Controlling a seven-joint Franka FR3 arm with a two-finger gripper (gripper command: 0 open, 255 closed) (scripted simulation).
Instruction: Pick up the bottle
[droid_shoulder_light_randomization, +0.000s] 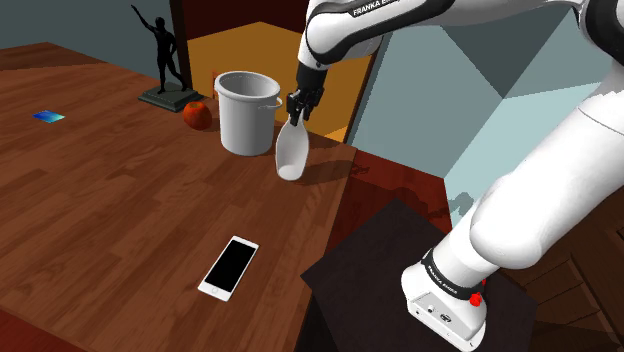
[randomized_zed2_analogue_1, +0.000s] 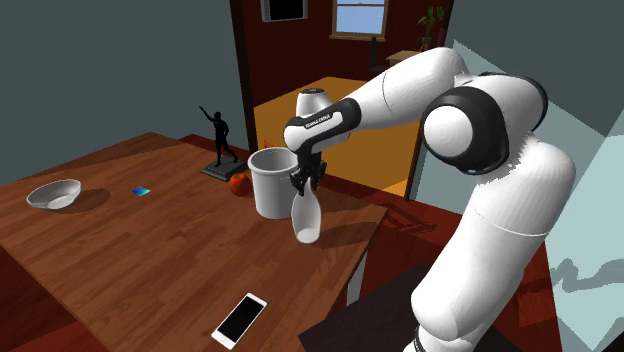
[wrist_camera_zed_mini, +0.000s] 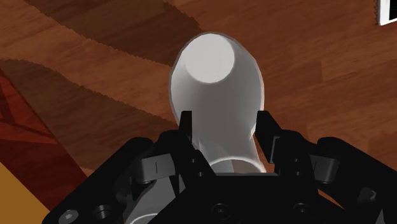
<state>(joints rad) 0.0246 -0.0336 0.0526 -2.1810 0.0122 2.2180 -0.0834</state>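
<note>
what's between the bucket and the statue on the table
A red round fruit sits between them on the wooden table, beside the white bucket and by the dark statue's base. The shoulder view shows it best.

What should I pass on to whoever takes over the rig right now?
Gripper: shut on the neck of the bottle.
Bottle: white, hanging base down and a little tilted, beside the bucket, over the table near its edge.
Done: the grasp; the bottle seems just clear of the table, though the gap is hard to judge.
Left: probably raise it higher, keeping off the bucket.
</note>
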